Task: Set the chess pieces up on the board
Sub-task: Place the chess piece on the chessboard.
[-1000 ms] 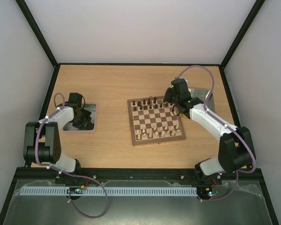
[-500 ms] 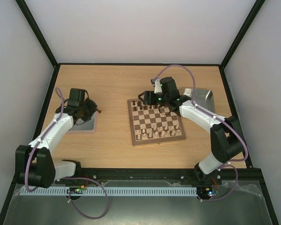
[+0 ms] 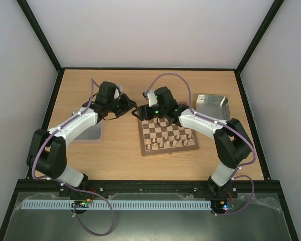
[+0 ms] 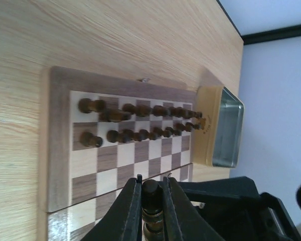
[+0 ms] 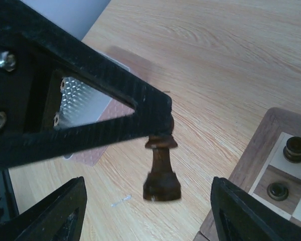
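The board lies mid-table. In the left wrist view the board carries two rows of dark chess pieces. My left gripper hangs just off the board's far left corner. It is shut on a dark chess piece, held by its head. The right wrist view shows that piece hanging upright above the bare table, beside the board's corner. My right gripper is open and empty, its fingers on either side of the piece, not touching it.
Cream pieces stand along the board's near rows. One metal tray lies at the far right. Another lies on the left, partly under my left arm, and shows in the right wrist view.
My left arm has swung right from the left tray to the board's far left corner with the dark piece. My right gripper has moved left along the board's far edge.
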`<action>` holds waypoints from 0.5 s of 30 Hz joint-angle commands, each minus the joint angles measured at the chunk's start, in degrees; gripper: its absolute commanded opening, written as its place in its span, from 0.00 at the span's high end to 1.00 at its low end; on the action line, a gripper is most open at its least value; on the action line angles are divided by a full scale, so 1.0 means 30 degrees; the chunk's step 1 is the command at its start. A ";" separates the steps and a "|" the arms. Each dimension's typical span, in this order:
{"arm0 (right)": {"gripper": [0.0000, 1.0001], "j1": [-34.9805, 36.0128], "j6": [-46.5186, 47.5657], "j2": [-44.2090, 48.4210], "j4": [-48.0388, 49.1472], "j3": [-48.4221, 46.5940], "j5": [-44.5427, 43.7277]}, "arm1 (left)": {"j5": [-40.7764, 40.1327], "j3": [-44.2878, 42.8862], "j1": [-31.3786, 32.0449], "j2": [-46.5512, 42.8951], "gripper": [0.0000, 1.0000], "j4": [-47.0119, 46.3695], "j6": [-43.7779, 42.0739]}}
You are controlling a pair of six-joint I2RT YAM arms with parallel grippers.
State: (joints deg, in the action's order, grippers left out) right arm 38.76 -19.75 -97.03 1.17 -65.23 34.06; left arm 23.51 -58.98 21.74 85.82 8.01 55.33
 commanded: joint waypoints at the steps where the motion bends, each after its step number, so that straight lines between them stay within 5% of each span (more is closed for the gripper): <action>1: 0.39 0.0058 0.0316 -0.0315 -0.0071 -0.0843 -0.0831 | 0.1121 -0.1009 0.0483 0.0641 0.93 -0.0763 -0.0602; 15: 0.98 0.0050 0.1268 0.0263 -0.0410 -0.0642 -0.2561 | 0.1359 -0.1598 0.0525 0.0695 0.86 0.0132 -0.1210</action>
State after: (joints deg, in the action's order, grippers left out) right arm 38.76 -18.31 -97.62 0.49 -65.93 29.54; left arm 25.58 -60.69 23.22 87.64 6.90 54.06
